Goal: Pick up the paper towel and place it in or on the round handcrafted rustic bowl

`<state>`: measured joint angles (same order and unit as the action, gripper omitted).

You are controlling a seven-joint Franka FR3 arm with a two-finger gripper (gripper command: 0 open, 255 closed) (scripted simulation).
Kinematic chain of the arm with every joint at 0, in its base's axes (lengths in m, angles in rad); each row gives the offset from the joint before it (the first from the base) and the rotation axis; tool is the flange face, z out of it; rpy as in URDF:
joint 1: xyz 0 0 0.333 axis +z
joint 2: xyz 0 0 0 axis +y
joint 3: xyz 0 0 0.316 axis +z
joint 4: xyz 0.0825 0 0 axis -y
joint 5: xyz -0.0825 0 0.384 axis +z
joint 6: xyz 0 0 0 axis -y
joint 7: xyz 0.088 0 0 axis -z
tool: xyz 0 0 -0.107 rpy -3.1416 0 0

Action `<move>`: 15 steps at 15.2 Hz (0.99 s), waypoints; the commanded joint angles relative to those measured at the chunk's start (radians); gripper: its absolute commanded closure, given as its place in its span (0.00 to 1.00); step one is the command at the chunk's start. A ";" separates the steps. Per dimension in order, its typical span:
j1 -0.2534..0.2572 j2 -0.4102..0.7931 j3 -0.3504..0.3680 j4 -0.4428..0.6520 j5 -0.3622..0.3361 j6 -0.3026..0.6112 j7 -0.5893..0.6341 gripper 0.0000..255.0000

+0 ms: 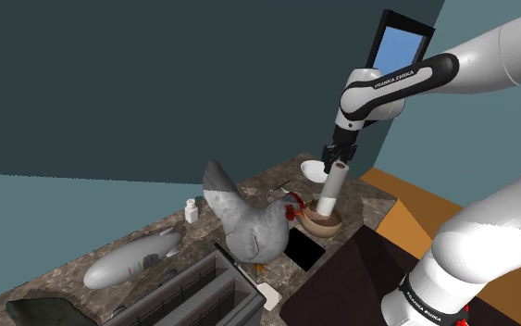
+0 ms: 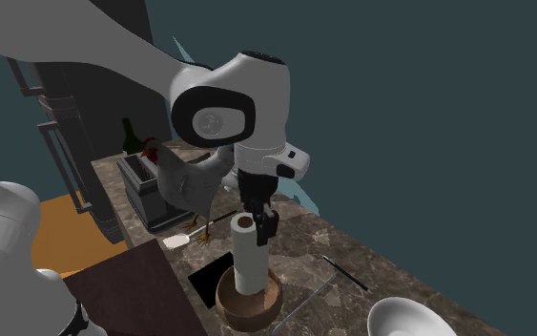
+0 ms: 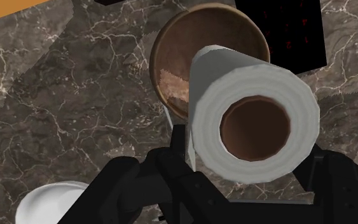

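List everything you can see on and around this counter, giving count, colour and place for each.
roll: 1, white, upright in brown bowl
bowl: 1, brown, on counter beside black square
square: 1, black, flat on counter
hen: 1, grey, red comb, mid-counter
dish: 1, white, beyond brown bowl in shoulder view
blimp: 1, grey, shoulder view's left
vial: 1, white, near hen's tail
slotted box: 1, dark grey, counter's near edge in shoulder view
counter: 1, dark marbled
arm: 1, white, over bowl
pincer: 1, black, clasping roll's top
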<state>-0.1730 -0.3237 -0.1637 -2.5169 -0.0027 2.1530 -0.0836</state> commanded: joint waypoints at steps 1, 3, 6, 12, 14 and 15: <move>0.000 0.000 0.000 0.000 0.000 0.000 0.000 0.00; 0.000 0.000 0.000 0.000 0.000 0.000 0.000 0.00; 0.000 0.000 0.000 0.000 0.000 0.000 0.000 0.00; -0.003 -0.051 0.004 0.089 -0.007 -0.139 0.006 0.00; -0.003 -0.050 0.004 0.089 -0.007 -0.139 0.006 0.00; -0.003 -0.050 0.004 0.089 -0.007 -0.139 0.006 0.00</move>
<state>-0.1764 -0.3739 -0.1598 -2.4283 -0.0093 2.0150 -0.0779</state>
